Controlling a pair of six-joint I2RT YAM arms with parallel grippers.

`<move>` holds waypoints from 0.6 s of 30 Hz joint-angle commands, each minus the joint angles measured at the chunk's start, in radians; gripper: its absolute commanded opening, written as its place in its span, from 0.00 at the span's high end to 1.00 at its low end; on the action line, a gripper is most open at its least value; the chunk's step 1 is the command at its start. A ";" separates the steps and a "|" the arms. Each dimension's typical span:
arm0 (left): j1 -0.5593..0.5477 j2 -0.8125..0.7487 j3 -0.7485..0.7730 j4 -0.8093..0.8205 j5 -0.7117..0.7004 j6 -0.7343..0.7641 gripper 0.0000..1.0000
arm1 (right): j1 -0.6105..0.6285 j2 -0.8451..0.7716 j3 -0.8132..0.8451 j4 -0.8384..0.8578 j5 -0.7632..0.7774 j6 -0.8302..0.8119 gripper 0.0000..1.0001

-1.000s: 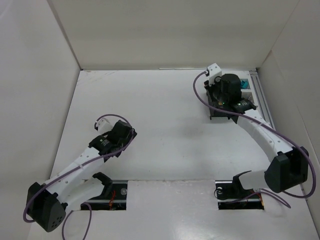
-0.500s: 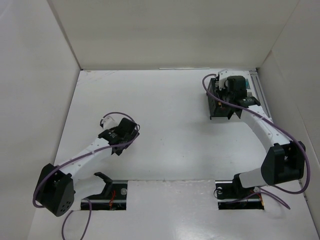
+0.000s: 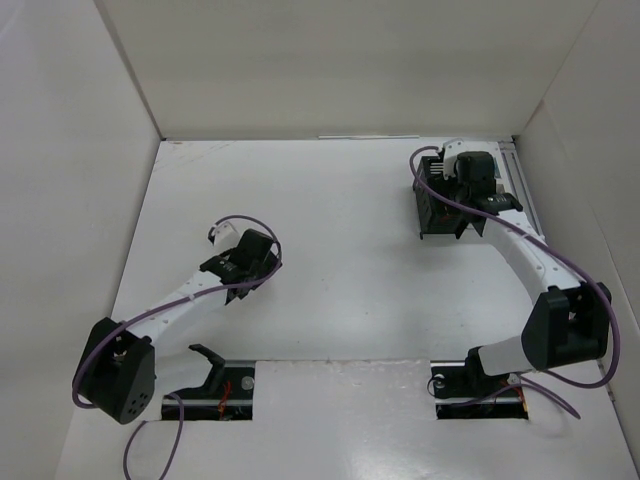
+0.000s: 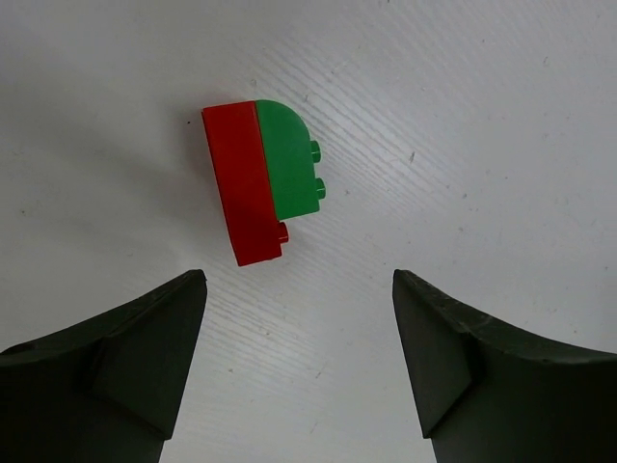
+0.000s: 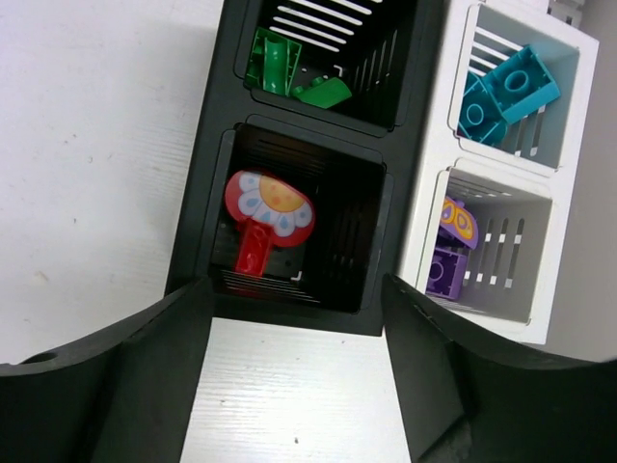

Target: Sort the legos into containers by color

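A red lego [image 4: 241,188] and a green lego [image 4: 289,159] lie stuck side by side on the white table, just beyond my left gripper [image 4: 299,318]. That gripper is open and empty. In the top view the left gripper [image 3: 252,272] hides both legos. My right gripper [image 5: 297,299] hangs open and empty over the containers [image 3: 432,224]. The near black container [image 5: 371,289] holds a red flower piece [image 5: 268,214]. Green legos [image 5: 284,69] lie in the far black one. Teal legos [image 5: 501,95] and purple legos [image 5: 451,253] sit in the two white ones.
White walls enclose the table on the left, the back and the right. A metal rail [image 3: 522,190] runs along the right side of the containers. Both arm bases sit in slots [image 3: 225,388] at the near edge.
My left arm has stretched a little forward and to the right. My right wrist has swung to the right over the containers and then held still.
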 commanded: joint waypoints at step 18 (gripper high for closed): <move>0.004 0.201 0.072 -0.034 -0.081 0.047 0.48 | -0.015 -0.036 0.024 -0.011 0.013 0.006 0.20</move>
